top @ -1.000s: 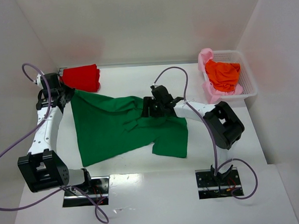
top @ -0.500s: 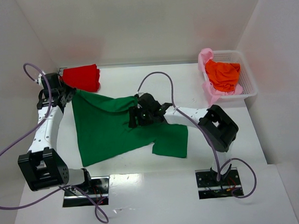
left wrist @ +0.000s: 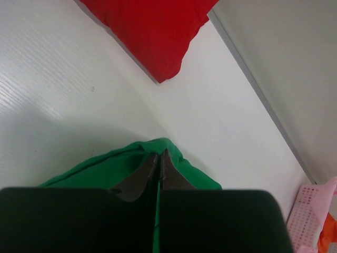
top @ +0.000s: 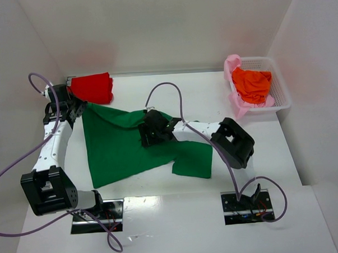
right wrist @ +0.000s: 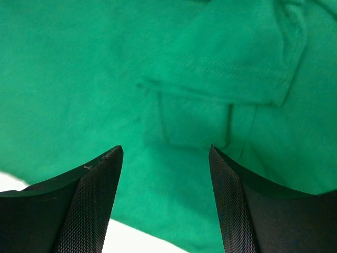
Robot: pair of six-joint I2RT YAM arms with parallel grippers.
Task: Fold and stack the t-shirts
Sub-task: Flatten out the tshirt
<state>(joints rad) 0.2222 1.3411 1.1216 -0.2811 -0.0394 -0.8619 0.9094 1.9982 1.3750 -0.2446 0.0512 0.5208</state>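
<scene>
the dark green t-shirt (top: 116,148) lies spread on the white surface (top: 173,92). the left fingers (left wrist: 138,178) are pinched together on its far-left corner, near the folded red t-shirt (top: 93,88). the right fingers (right wrist: 95,200) hang wide apart just over its middle, by a folded-over sleeve.

The dark green t-shirt (top: 116,145) lies spread open and rumpled across the left and middle of the bench (top: 173,92). The red t-shirt (top: 93,88) sits folded at the far left corner. The orange t-shirt (top: 252,83) lies crumpled on the pale pink t-shirt (top: 236,105) in the basket (top: 278,91), the pink draping over its rim.
</scene>
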